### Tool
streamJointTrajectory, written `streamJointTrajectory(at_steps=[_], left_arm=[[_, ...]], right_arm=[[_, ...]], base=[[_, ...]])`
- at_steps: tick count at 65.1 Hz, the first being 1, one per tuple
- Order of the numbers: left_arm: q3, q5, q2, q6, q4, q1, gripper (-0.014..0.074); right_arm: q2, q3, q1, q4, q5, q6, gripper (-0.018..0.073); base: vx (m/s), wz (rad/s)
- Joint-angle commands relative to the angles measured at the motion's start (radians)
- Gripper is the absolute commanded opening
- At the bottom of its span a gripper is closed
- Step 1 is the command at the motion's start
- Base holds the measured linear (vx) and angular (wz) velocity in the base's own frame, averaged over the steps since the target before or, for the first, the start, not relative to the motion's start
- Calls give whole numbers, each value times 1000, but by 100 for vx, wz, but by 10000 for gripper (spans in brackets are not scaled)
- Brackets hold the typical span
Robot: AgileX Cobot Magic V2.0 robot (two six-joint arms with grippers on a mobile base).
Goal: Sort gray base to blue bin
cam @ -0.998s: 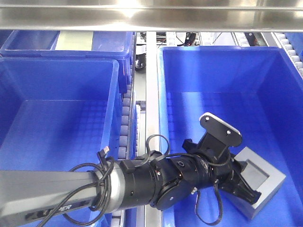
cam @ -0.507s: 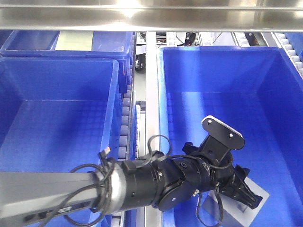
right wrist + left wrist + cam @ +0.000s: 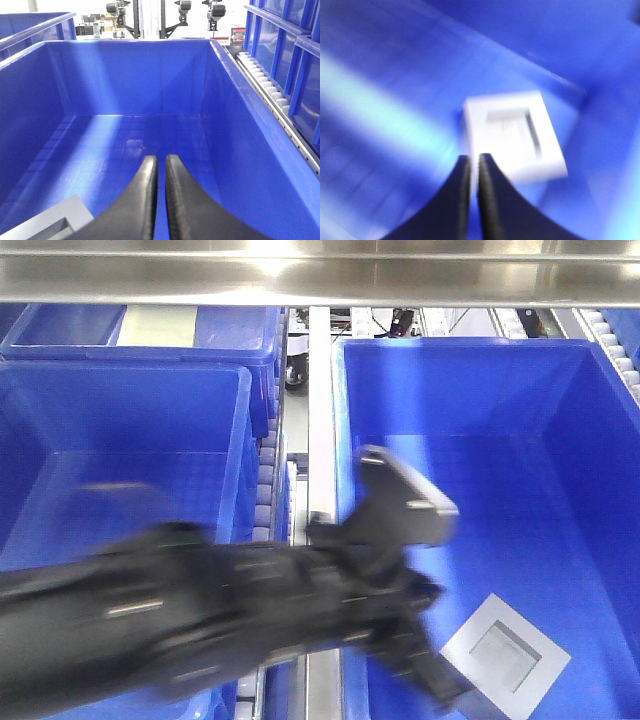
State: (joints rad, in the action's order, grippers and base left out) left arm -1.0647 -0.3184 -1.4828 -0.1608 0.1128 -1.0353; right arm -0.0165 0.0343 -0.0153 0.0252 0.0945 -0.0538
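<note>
Left fingers (image 3: 473, 162) clenched, empty; right fingers (image 3: 160, 165) clenched. One gray base (image 3: 505, 652) inside blue bin (image 3: 480, 400).

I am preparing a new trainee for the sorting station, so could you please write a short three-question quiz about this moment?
1. True or false: the gray base lies on the floor of the blue bin with its recess facing up.
2. Are the fingers of the left gripper spread wide or nearly together?
3. Multiple choice: the left gripper is A) clamped on the gray base, B) free of it, C) inside the bin to the left of the metal divider.

Key:
1. True.
2. Nearly together, with only a thin gap.
3. B; the base lies free beyond the fingertips, though the arm is motion-blurred.
</note>
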Motion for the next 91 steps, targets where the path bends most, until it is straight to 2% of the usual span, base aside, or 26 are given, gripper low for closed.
streamJointTrajectory(at_steps=[1, 38, 56, 65, 91], left_arm=[[53, 24, 158, -5, 11, -6, -7], [487, -22, 854, -9, 9, -6, -7], [628, -66, 1143, -9, 1, -6, -6], [640, -94, 1211, -9, 2, -6, -6], [640, -96, 1216, -9, 2, -6, -6]], right_arm=[[-7, -4, 0, 6, -78, 7, -4], [-7, -4, 0, 6, -78, 7, -4], [-7, -4, 0, 6, -78, 7, -4], [-7, -4, 0, 6, -78, 7, -4], [-7, -4, 0, 6, -78, 7, -4]], base=[[0, 0], [0, 0], [0, 0], [0, 0], [0, 0]])
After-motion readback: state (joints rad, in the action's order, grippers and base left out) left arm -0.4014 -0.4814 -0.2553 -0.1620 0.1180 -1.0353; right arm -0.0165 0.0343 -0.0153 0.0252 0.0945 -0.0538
